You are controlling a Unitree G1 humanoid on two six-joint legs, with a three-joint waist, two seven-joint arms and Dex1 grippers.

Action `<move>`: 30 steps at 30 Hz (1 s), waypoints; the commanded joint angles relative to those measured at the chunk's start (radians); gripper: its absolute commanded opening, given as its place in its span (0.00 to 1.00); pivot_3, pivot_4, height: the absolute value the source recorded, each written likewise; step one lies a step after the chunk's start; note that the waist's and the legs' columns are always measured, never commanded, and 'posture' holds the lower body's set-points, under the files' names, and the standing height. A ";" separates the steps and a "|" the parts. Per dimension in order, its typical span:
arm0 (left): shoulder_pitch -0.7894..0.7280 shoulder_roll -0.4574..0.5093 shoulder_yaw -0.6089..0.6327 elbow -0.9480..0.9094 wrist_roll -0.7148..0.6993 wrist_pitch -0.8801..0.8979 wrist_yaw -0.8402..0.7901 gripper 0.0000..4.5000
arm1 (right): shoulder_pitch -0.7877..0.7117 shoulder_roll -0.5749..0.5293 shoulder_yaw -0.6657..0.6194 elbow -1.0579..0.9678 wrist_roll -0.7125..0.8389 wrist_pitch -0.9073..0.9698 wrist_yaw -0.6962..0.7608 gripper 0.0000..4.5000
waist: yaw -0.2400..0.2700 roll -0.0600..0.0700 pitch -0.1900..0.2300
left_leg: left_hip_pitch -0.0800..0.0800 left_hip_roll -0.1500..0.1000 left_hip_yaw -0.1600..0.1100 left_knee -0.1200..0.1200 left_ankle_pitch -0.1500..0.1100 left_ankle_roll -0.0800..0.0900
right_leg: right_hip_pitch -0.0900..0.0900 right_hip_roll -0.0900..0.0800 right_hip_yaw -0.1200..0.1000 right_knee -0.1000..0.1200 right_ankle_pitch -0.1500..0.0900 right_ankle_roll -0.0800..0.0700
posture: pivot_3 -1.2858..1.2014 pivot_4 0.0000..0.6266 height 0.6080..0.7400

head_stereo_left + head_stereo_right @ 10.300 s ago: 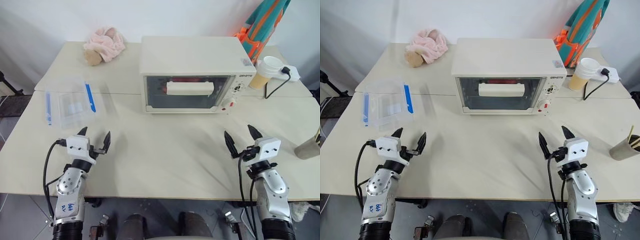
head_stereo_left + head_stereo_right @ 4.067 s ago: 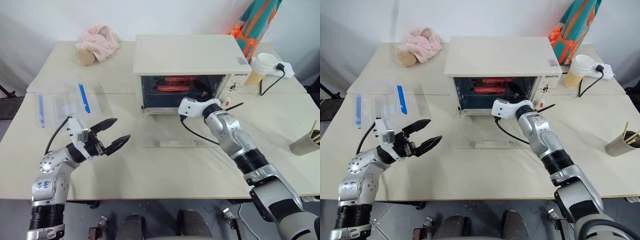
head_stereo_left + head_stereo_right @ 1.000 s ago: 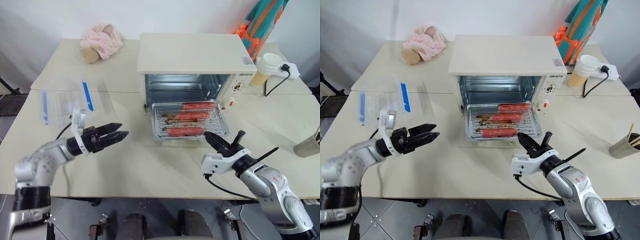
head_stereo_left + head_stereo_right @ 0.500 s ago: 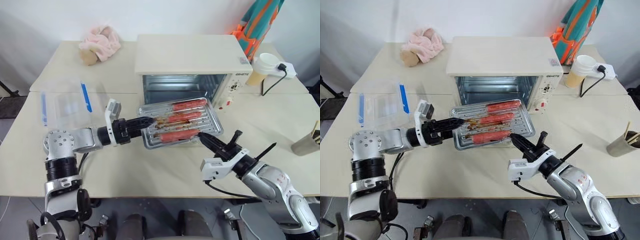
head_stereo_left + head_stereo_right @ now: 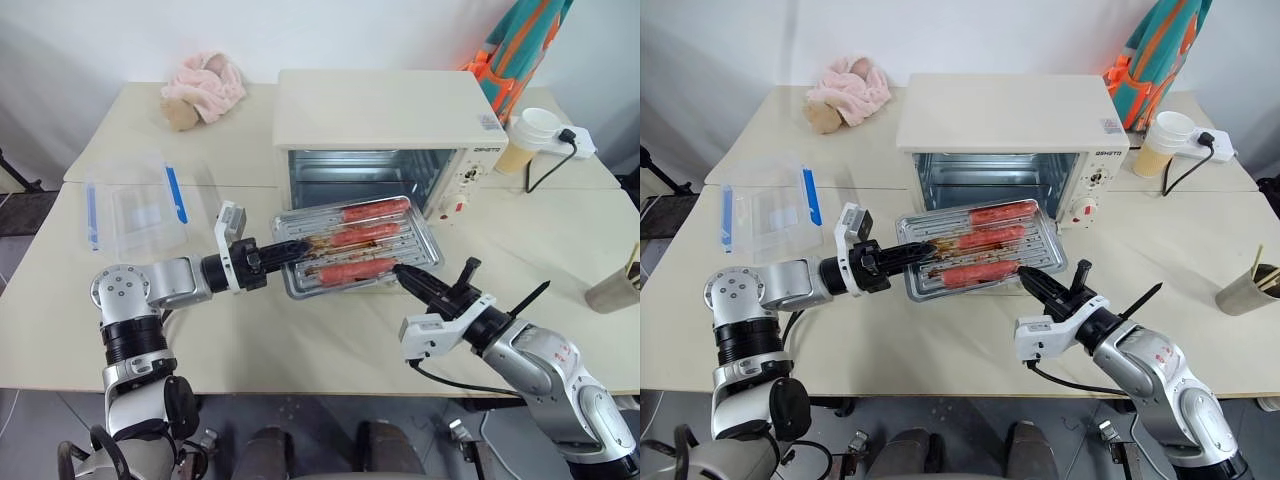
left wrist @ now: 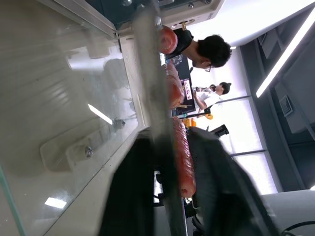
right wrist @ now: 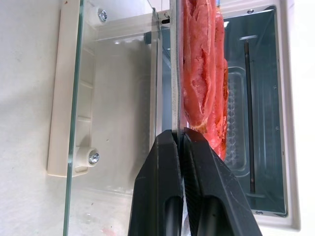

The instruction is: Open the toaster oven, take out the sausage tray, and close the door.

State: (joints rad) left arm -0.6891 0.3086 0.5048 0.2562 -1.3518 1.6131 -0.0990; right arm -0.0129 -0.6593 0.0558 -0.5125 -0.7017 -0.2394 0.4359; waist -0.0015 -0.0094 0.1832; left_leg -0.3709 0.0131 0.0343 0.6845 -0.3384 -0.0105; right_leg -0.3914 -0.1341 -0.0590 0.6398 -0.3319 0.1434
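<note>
The cream toaster oven stands at the back of the table with its cavity open. Its glass door lies flat in front, under the sausage tray. This silver tray carries three reddish sausages and hangs slightly tilted just in front of the oven mouth. My left gripper is closing on the tray's left rim; its fingers sit either side of the metal edge. At the front right rim my right gripper is shut, its fingers pinching the edge.
A clear plastic box with blue clips lies at the left. A pink plush toy sits at the back left. A paper cup and a cable stand right of the oven, and another cup at the right edge. People show in the background.
Over the last second my left gripper swung right to the tray's left rim and is closing on it. The tray rose off the door and turned slightly; since half a second ago little has moved.
</note>
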 commanded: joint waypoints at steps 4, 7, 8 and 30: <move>0.005 0.008 0.002 0.043 -0.130 0.001 0.067 0.00 | -0.010 0.016 -0.026 -0.050 0.115 0.020 0.044 0.06 | 0.000 0.000 0.000 | 0.000 0.000 0.000 0.000 0.000 0.000 | 0.000 0.000 0.000 0.000 0.000 0.000 | 0.52 0.24 1.00; 0.005 0.011 0.009 0.074 -0.190 -0.006 0.127 0.00 | -0.009 0.000 -0.031 -0.061 0.152 0.018 0.069 0.26 | 0.000 -0.001 0.000 | 0.001 0.000 0.000 0.000 0.000 0.000 | 0.000 0.000 0.000 0.000 0.000 0.000 | 0.52 0.24 1.00; 0.005 0.017 0.003 0.080 -0.218 -0.009 0.141 0.00 | -0.008 -0.008 -0.033 -0.064 0.166 0.018 0.080 0.33 | 0.000 -0.001 0.000 | 0.001 0.000 0.000 0.000 0.000 0.000 | 0.000 0.000 0.000 0.000 0.000 0.000 | 0.52 0.24 1.00; 0.235 0.698 -0.341 0.231 -0.620 0.001 -0.172 0.00 | 0.174 -0.103 -0.231 0.190 0.768 -0.019 0.328 0.57 | -0.003 -0.003 0.000 | 0.003 0.001 0.002 -0.001 0.000 0.000 | 0.000 0.001 0.007 -0.003 0.000 -0.001 | 0.52 0.24 1.00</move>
State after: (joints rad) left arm -0.4544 0.9794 0.1435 0.4729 -1.9345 1.6146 -0.1872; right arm 0.1723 -0.7559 -0.1415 -0.3494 0.0340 -0.2422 0.7646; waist -0.0044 -0.0126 0.1834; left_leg -0.3680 0.0140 0.0365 0.6830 -0.3385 -0.0102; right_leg -0.3915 -0.1328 -0.0524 0.6370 -0.3324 0.1420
